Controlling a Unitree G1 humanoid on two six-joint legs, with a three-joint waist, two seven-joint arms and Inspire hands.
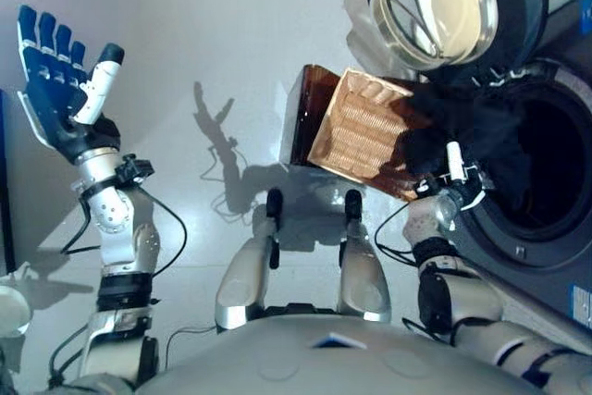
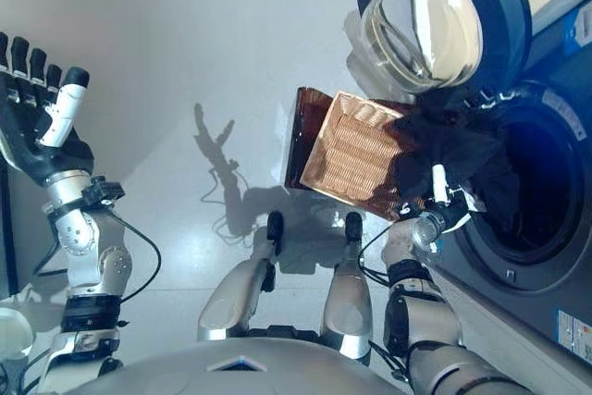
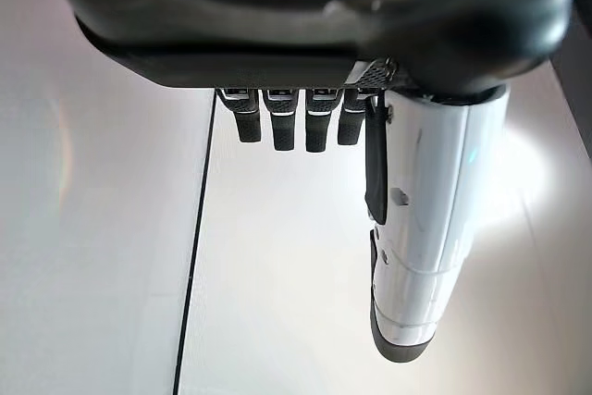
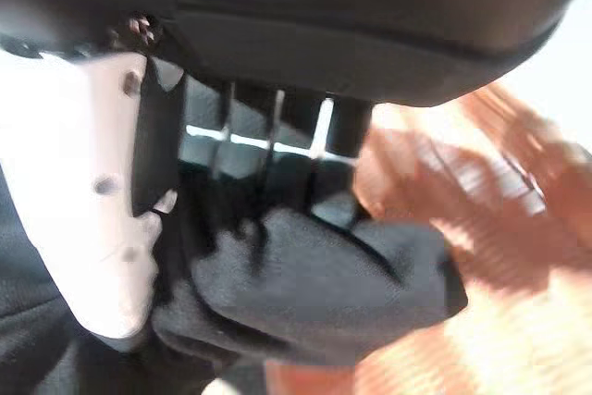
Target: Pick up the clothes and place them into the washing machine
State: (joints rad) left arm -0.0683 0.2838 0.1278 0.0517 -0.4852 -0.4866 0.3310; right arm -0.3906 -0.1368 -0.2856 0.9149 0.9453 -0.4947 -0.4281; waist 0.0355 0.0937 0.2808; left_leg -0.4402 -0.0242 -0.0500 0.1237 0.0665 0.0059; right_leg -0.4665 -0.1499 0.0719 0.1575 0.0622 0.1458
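A brown plastic basket (image 1: 356, 131) stood upright by the washing machine, its ribbed bottom visible inside and its open mouth facing up. A thin dark seam (image 3: 194, 256) ran straight across the floor. A round white object (image 1: 11, 310) sat at the floor's edge.
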